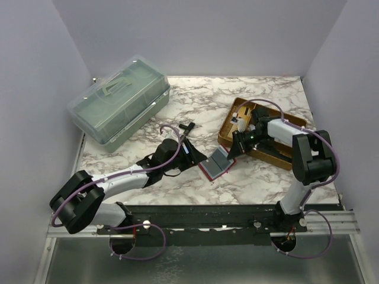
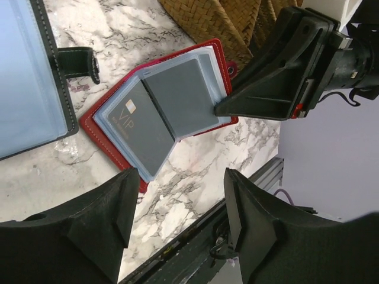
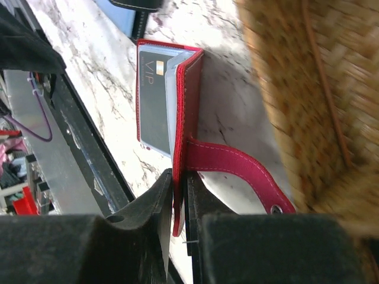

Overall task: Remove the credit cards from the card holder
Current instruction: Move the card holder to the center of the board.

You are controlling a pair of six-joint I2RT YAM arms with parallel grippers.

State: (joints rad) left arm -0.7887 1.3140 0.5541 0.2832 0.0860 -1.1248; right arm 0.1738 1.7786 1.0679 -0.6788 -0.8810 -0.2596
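Observation:
The red card holder point(image 1: 216, 163) lies open on the marble table, with grey credit cards point(image 2: 177, 97) in its clear sleeves; one is marked VIP point(image 3: 153, 100). My right gripper point(image 1: 232, 151) is shut on the holder's right cover edge point(image 3: 179, 195), with the red snap strap point(image 3: 237, 171) beside its fingers. It also shows in the left wrist view point(image 2: 278, 77). My left gripper point(image 2: 180, 219) is open and empty. It hovers just left of the holder point(image 2: 160, 112) and near the table's front edge.
A black wallet point(image 2: 29, 77) with a light blue card lies open under my left wrist point(image 1: 151, 161). A wicker tray point(image 1: 269, 157) stands right behind the holder. A green translucent box point(image 1: 118, 100) stands at the back left. The metal rail point(image 1: 207, 216) runs along the front.

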